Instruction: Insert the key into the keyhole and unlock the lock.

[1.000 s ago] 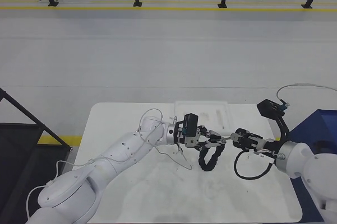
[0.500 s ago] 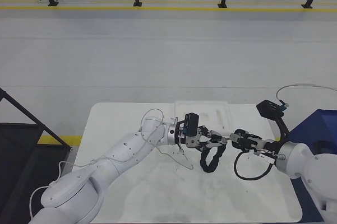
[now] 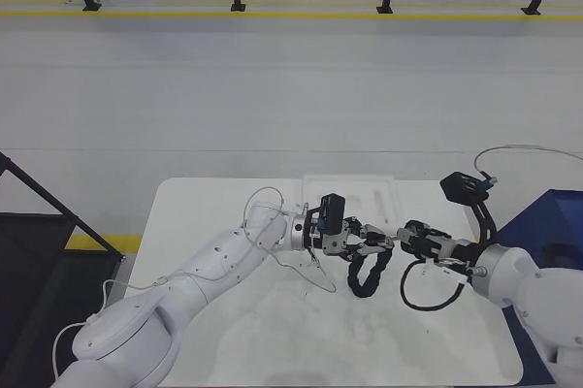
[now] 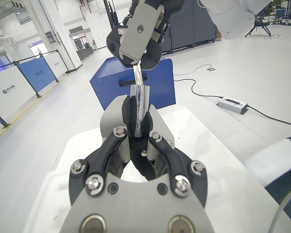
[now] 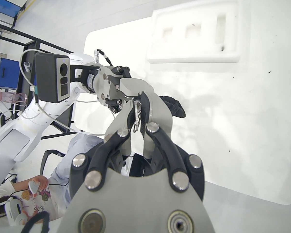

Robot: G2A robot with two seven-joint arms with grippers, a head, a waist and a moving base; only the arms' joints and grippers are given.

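Left wrist view: key (image 4: 138,75) tip at lock (image 4: 141,100) end, axes approx inline

I see a white table (image 3: 223,320) with rounded corners. A white foam tray (image 3: 315,184) lies at its far edge, with three shallow recesses cut into it. A blue cabinet (image 3: 563,213) stands just beside the table's right end, and a black metal frame (image 3: 48,195) stands off its left. A yellow line (image 3: 272,14) crosses the floor far behind.
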